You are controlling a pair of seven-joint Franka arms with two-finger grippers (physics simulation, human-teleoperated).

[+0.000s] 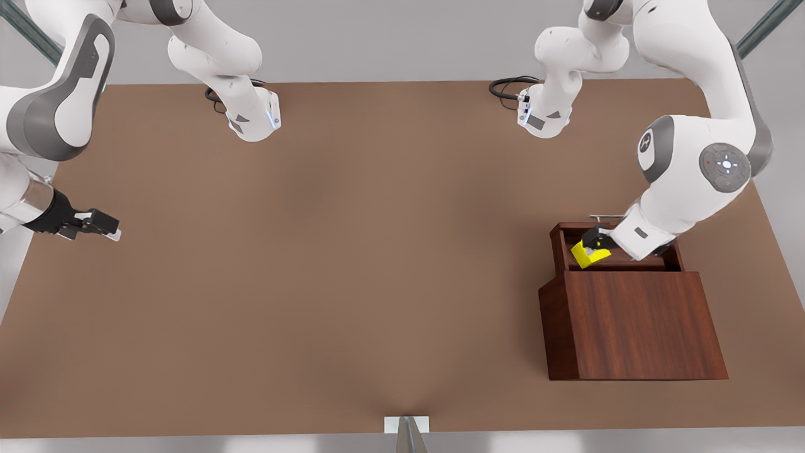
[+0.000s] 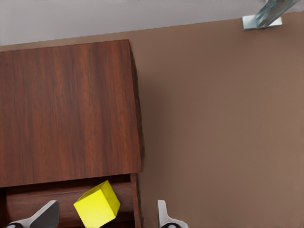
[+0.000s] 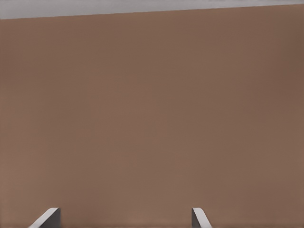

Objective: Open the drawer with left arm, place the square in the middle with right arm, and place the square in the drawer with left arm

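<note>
We see the left hand (image 1: 597, 246) spread wide over the open drawer (image 1: 619, 255), the square (image 1: 590, 255) tilted and ungripped. It could catch the drawer wall; the right hand (image 1: 100, 225) waits open over the table (image 1: 352, 264).

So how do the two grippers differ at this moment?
The left gripper hangs over the open drawer with the yellow square between its fingers; the right gripper waits over bare table at the front view's left edge. Both are open.
</note>
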